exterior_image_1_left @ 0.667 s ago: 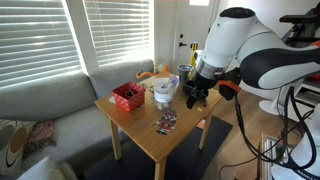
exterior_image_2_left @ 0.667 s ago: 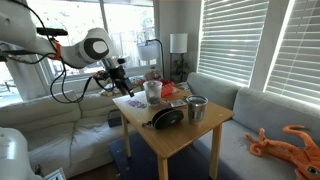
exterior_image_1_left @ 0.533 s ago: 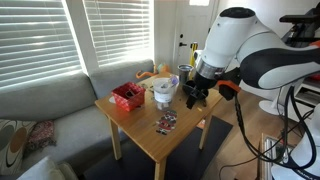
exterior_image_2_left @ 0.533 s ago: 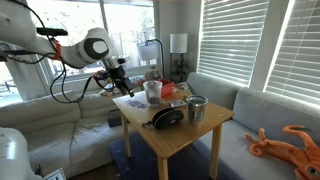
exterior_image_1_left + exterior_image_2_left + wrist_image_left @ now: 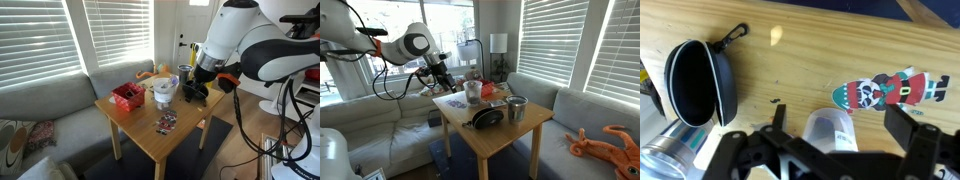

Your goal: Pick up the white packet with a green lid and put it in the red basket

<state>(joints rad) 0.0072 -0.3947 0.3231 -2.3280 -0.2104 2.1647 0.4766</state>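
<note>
The red basket [image 5: 128,95] stands on the wooden table [image 5: 150,135] at the corner near the sofa; it also shows behind the tub in an exterior view [image 5: 491,92]. I cannot make out the white packet with a green lid in any view. My gripper [image 5: 196,88] hangs over the table's edge near the black case [image 5: 197,95], as an exterior view [image 5: 444,80] also shows. In the wrist view my gripper [image 5: 840,112] is open and empty, its fingers wide apart. A round white tub [image 5: 826,130] shows below, between the fingers.
The round white tub [image 5: 164,90] stands mid-table beside the basket. A dark multicoloured flat packet [image 5: 166,123] [image 5: 890,90] lies near the front edge. An open black case [image 5: 700,80] [image 5: 487,117] and a metal cup [image 5: 516,108] [image 5: 670,150] are near. A grey sofa [image 5: 50,110] flanks the table.
My arm has risen a little and shifted slightly over the table. The things on the table have not moved.
</note>
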